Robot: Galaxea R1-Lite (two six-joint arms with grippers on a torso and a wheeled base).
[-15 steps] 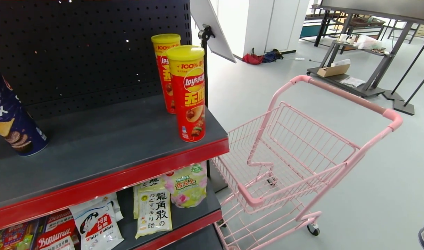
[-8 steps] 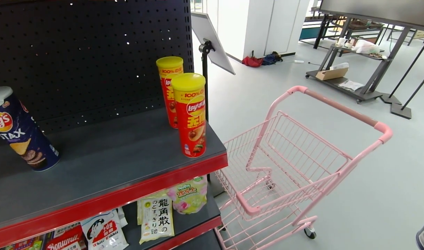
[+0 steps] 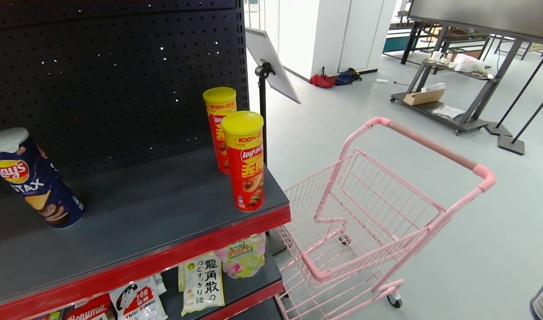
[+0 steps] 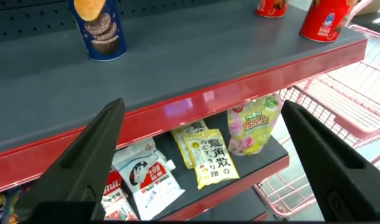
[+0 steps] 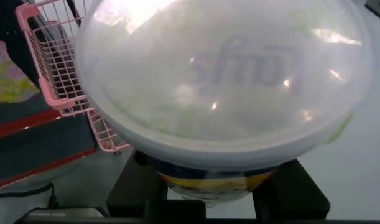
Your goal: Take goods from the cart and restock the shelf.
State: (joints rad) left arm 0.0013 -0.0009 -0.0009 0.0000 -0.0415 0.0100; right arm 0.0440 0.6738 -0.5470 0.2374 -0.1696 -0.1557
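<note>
1. Head view: the shelf [image 3: 142, 213] holds a red can [image 3: 247, 162] at its right front corner and a blue can [image 3: 33, 178] toward its left; the pink cart [image 3: 387, 213] stands just right of it.
2. The left gripper [image 4: 203, 106] faces the shelf's red edge, jaws spread wide.
3. The right gripper [image 5: 214, 196] clamps a clear-lidded can [image 5: 227, 81] well right of the shelf.

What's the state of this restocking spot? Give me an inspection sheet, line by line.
surface: grey shelf board, red front edge.
job's things: two red chip cans at its right end, blue chip can at left; pink cart beside the shelf; clear-lidded chip can in the right gripper.
clutter: snack bags on the lower shelf.
grippers: left gripper open, facing the shelf; right shut on that can.
cables: possibly one dark cable by the shelf base.
surroundings: sign stand, metal racks.
</note>
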